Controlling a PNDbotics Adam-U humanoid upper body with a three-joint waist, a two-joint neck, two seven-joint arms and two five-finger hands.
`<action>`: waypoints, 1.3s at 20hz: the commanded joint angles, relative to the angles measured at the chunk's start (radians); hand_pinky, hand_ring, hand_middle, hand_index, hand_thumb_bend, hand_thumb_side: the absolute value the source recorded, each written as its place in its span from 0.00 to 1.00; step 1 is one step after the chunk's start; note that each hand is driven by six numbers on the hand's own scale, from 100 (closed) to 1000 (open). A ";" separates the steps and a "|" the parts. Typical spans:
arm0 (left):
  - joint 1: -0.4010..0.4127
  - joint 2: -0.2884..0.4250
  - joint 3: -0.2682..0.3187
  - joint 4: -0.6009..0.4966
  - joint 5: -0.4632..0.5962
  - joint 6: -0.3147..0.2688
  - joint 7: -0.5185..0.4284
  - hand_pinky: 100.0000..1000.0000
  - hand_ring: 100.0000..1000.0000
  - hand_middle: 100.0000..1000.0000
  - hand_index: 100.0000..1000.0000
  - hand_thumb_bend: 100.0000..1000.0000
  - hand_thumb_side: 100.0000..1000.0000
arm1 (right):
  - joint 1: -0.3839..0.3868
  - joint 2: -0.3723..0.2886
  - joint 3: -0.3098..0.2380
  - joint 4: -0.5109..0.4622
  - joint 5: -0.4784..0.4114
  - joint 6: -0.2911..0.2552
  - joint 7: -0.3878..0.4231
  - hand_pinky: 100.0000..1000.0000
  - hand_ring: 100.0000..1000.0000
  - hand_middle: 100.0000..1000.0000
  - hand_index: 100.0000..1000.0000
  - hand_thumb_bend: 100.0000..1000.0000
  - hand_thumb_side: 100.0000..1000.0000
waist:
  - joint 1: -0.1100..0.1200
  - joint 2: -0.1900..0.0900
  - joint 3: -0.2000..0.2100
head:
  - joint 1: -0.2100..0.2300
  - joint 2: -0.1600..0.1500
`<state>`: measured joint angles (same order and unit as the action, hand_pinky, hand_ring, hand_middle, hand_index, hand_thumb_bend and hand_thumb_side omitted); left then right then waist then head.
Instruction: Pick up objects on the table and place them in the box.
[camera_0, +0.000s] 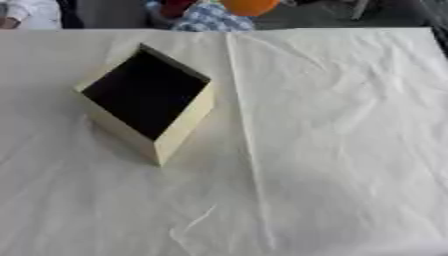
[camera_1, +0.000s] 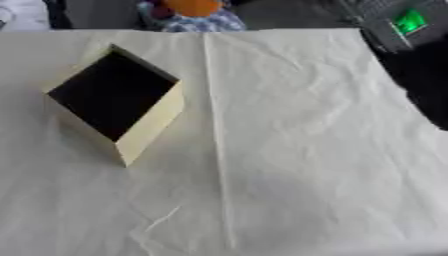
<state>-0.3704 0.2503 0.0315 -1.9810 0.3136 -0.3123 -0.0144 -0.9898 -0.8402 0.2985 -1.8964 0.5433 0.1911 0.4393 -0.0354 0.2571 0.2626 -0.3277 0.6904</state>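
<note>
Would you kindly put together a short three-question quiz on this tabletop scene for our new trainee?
1. True or false: the box stands on the left part of the white cloth.
2. Multiple choice: the inside of the box looks A) dark, B) bright red, C) filled with white balls.
3. Short answer: is either robot hand visible in the two eye views?

Key:
1. True.
2. A; the walls are pale and the interior is dark, and nothing can be made out inside.
3. Yes, part of one hand shows in the right eye view, and no loose object is seen lying on the cloth.
</note>
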 joint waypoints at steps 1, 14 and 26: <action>-0.033 0.003 -0.012 -0.019 0.024 -0.009 -0.018 0.69 0.77 0.77 0.70 0.00 0.71 | -0.060 0.067 0.009 0.084 0.069 -0.023 -0.017 0.05 0.45 0.35 0.41 0.08 0.00 | 0.003 -0.008 0.011 | -0.027 -0.020; -0.133 -0.011 -0.043 -0.019 0.107 -0.041 -0.068 0.69 0.77 0.76 0.71 0.00 0.70 | -0.126 0.269 0.087 0.356 0.193 -0.108 -0.098 0.02 0.44 0.35 0.41 0.02 0.00 | -0.028 0.037 0.097 | -0.099 -0.054; -0.150 -0.019 -0.050 -0.019 0.129 -0.048 -0.096 0.69 0.77 0.76 0.71 0.00 0.69 | -0.079 0.374 0.156 0.422 0.235 -0.148 -0.087 0.04 0.45 0.36 0.42 0.00 0.00 | -0.035 0.052 0.112 | -0.111 -0.061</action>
<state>-0.5077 0.2264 -0.0165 -1.9812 0.4393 -0.3599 -0.1049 -1.0524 -0.4636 0.4577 -1.4705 0.7685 0.0495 0.3527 -0.0762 0.3264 0.3729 -0.4349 0.6394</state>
